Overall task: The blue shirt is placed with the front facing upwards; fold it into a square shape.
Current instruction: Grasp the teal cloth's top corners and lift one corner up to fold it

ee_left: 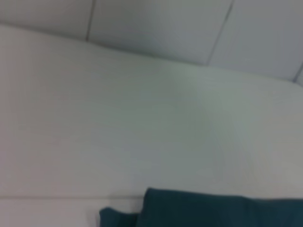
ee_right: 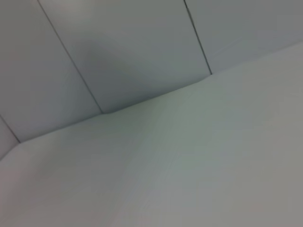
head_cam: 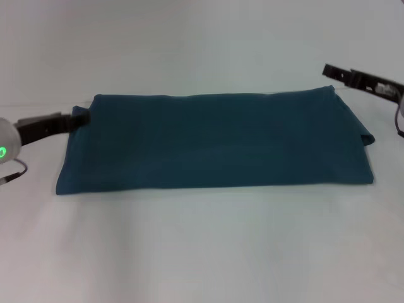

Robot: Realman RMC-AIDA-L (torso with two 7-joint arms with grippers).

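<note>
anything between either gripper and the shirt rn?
Nothing visible. In the head view the left gripper is already at the far left corner of the blue shirt. The right gripper hangs just beyond the far right corner, with only bare table between them.

A broad white bench (head_cam: 202, 252) fills almost all of the head view, its surface plain, matte and evenly lit, with only soft shadow. Beyond the bench's far edge, the wrist views show a pale grey-white wall (ee_right: 128, 52) rising directly from it. The wall is made of flat panels divided by thin dark seams (ee_right: 71, 61) that run at a slant in these views. Where the wall meets the bench, a soft shadowed line (ee_right: 156, 97) marks the junction. The light is diffuse and cool, brightest over the middle of the bench.
</note>
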